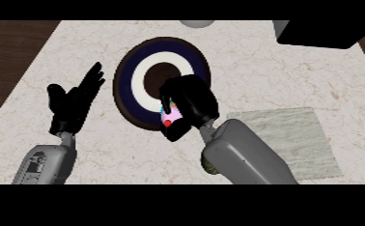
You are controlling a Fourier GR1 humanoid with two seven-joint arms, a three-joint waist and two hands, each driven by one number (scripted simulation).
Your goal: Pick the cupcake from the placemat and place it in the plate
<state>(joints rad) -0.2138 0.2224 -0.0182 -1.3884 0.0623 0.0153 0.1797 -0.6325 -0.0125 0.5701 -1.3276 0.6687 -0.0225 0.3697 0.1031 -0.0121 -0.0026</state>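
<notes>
Pink cupcake (170,117) clasped in right hand (189,97) over plate (134,68) rim — left hand (71,106) spread, placemat (294,140) beside

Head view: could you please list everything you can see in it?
counter: one, pale marble, under everything
plate: one, navy and white rings, brown centre, mid-counter
cupcake: one, pink with coloured dots, held over the plate's lower right edge
placemat: one, pale grey, right of the plate
round object: one, grey, top edge, cut off
boxy object: one, black, top right corner
left hand: one, black, open, left of the plate
right hand: one, black, curled round the cupcake
</notes>
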